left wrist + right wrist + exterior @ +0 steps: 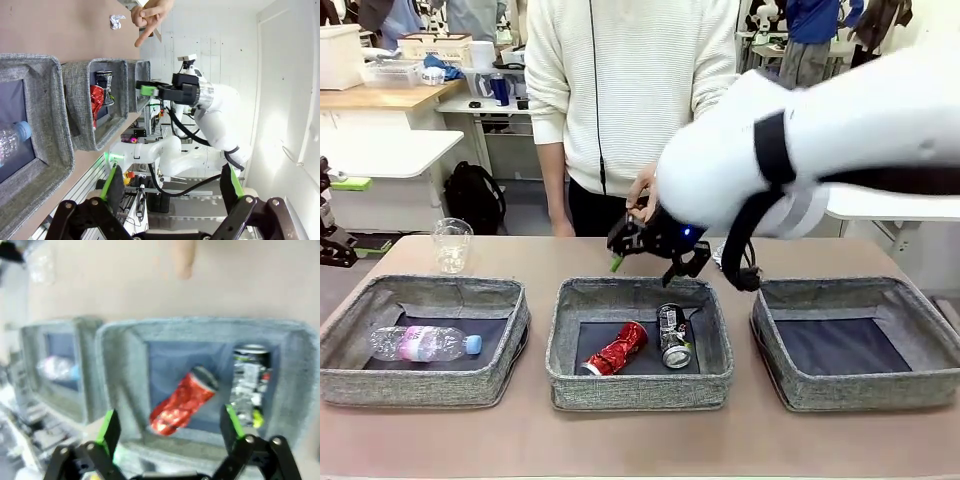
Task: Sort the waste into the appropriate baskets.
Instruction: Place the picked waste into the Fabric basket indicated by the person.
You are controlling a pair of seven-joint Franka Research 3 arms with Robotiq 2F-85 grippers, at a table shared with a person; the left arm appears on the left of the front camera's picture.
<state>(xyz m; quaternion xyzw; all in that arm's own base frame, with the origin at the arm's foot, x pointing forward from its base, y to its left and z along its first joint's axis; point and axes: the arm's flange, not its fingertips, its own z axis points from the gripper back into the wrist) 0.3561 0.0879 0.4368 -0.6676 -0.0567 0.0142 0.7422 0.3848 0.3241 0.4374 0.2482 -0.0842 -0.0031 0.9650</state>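
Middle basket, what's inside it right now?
The middle basket holds a crushed red can and a dark printed can. From the front, its near wall covers the bottom's front edge.

The three grey woven fabric bins [640, 385] have dark bottoms, on a tan surface [640, 440]. A crushed red can [616, 350], a dark printed can [674, 336], and a clear plastic bottle [425, 343] with pink label and blue cap.
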